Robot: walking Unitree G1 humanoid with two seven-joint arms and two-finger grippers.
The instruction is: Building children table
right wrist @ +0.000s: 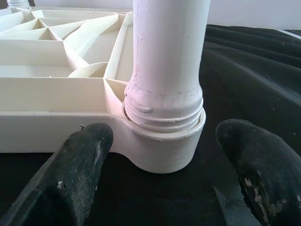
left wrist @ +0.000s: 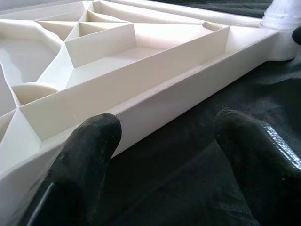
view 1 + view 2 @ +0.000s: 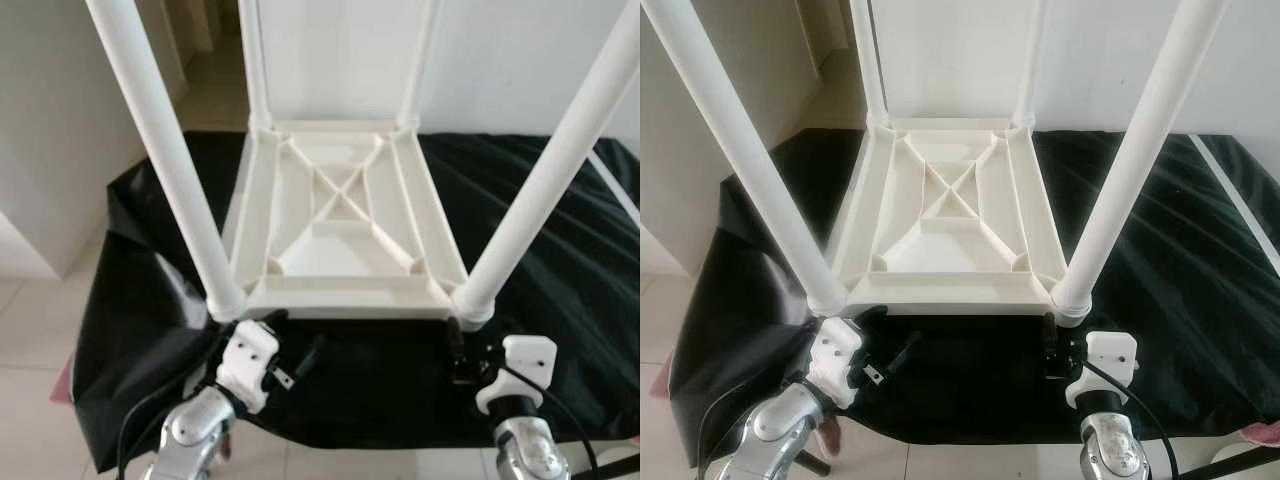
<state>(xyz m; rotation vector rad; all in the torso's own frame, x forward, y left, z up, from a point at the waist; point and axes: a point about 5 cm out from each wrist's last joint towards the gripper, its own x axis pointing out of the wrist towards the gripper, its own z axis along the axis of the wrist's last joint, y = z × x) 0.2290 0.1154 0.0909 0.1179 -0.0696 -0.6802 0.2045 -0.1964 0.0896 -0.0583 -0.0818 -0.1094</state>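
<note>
A white plastic children's table (image 3: 340, 215) lies upside down on a black cloth (image 3: 560, 250), its ribbed underside facing up. All its white legs stand screwed into the corners; the near left leg (image 3: 165, 150) and near right leg (image 3: 550, 170) rise toward me. My left gripper (image 3: 290, 345) is open just in front of the table's near rim (image 2: 155, 101), close to the left corner. My right gripper (image 3: 458, 350) is open in front of the near right leg's socket (image 1: 162, 141), one black finger (image 1: 75, 174) on each side, not touching it.
The black cloth covers a low surface; its near edge (image 3: 330, 440) drops to pale tiled floor (image 3: 40, 330). A white wall (image 3: 520, 60) stands behind, and a doorway opening (image 3: 200, 50) is at the far left. A white strip (image 3: 612, 185) lies on the cloth at right.
</note>
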